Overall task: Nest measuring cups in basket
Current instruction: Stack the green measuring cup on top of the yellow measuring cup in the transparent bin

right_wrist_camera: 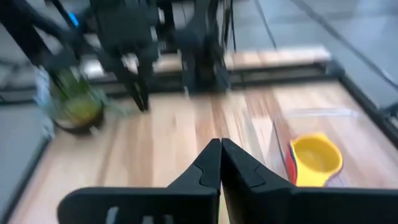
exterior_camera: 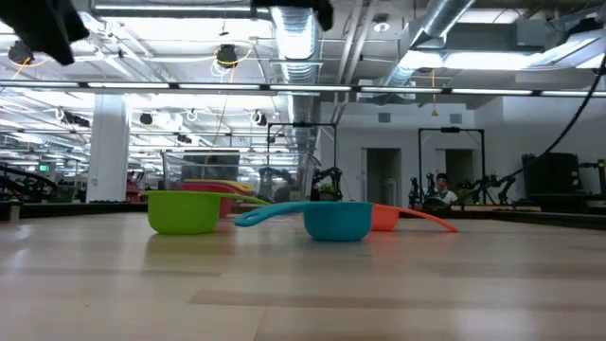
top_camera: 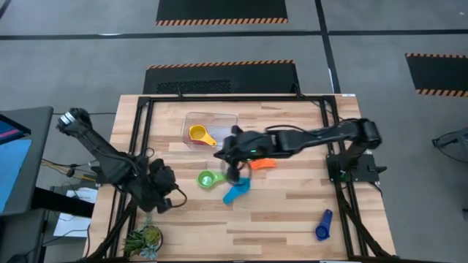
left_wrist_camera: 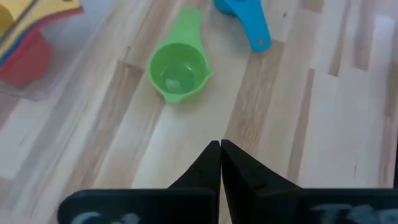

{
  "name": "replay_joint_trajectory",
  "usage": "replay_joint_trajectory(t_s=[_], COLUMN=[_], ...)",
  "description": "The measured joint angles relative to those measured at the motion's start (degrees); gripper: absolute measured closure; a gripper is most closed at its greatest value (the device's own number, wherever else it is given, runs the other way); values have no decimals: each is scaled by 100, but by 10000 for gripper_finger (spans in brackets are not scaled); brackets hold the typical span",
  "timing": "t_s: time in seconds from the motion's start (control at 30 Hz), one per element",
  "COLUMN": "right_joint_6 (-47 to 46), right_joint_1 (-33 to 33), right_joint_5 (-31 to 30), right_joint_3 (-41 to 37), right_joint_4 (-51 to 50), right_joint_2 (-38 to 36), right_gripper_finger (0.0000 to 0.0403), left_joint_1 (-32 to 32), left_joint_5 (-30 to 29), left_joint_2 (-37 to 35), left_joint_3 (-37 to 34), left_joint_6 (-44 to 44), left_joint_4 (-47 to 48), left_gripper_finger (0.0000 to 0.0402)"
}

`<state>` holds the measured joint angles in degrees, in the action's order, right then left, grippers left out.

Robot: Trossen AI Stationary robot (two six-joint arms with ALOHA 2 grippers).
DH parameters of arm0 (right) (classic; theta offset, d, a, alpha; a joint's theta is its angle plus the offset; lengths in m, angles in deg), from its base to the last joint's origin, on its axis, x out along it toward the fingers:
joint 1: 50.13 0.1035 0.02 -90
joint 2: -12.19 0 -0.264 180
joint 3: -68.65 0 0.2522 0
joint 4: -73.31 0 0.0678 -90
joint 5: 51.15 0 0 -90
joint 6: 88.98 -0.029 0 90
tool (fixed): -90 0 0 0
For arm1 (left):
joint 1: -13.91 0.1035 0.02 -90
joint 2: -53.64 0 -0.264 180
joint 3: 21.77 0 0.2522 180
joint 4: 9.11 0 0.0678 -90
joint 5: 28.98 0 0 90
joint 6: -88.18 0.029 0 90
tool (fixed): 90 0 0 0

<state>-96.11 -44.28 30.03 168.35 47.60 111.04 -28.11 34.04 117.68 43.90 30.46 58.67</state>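
The clear basket point(top_camera: 219, 117) stands at the table's far middle with a yellow cup point(top_camera: 199, 134) nested on a red one point(left_wrist_camera: 25, 59) inside. On the wood nearer me stand a green cup point(top_camera: 207, 178), a light blue cup point(top_camera: 236, 191) and an orange cup point(top_camera: 263, 165), all upright. A dark blue cup point(top_camera: 322, 225) lies near the front right. My right gripper point(right_wrist_camera: 220, 149) hovers shut beside the basket's near side, above the cups, holding nothing. Left of the green cup, my left gripper point(left_wrist_camera: 220, 149) is shut and empty.
A small potted plant point(top_camera: 144, 239) sits at the table's near left corner. Black frame rails point(top_camera: 139, 131) run along the table's edges. Bare wood lies between the loose cups and the front edge.
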Motion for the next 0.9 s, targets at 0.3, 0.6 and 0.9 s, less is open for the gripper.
replay_joint_trajectory(t_s=[0.3,0.6,0.9], right_joint_6=[163,993,1156], right_joint_1=[-117,-105,-111], right_joint_5=[365,458,1319], right_joint_3=[2009,3337,3488], right_joint_4=[-1632,-2004,-2840], right_joint_2=[1707,2826,3354], right_gripper_finger=[380,377,326], left_joint_1=[-120,-157,-157], left_joint_5=[-22,-43,-50], left_joint_2=[-953,-1278,-1274], left_joint_3=[-648,-648,-648], left_joint_6=[821,1247,1253], left_joint_4=[-301,-231,-191], left_gripper_finger=[401,401,401])
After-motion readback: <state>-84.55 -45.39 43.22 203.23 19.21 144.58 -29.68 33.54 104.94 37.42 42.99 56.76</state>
